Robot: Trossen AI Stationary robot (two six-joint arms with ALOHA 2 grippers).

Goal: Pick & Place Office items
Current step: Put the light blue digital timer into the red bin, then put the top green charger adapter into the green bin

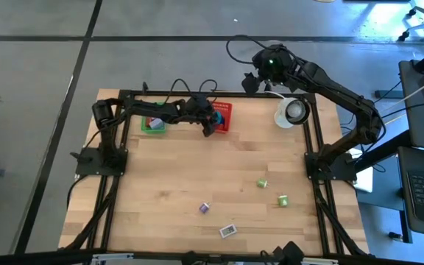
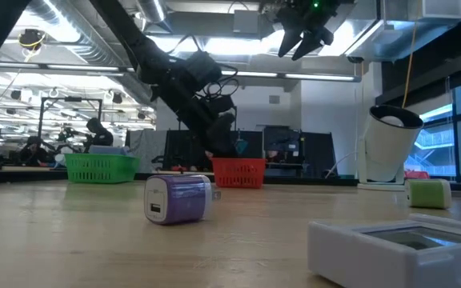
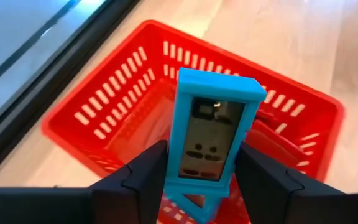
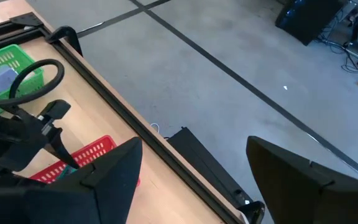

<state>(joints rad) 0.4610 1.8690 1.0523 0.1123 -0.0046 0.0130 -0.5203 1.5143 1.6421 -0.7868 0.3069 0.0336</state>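
Two baskets at back edge; left gripper point(image 3: 204, 186) pinching blue piece point(image 3: 211, 130) above red basket point(image 3: 110, 118); right gripper point(image 4: 191, 180) spread, empty.

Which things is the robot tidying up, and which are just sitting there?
Part of the job:
- blue piece, between the left gripper fingers over the red basket
- lavender block
- two green blocks
- white flat piece

Just there:
- green basket
- white desk lamp
- right gripper, open, raised beyond the table's far edge
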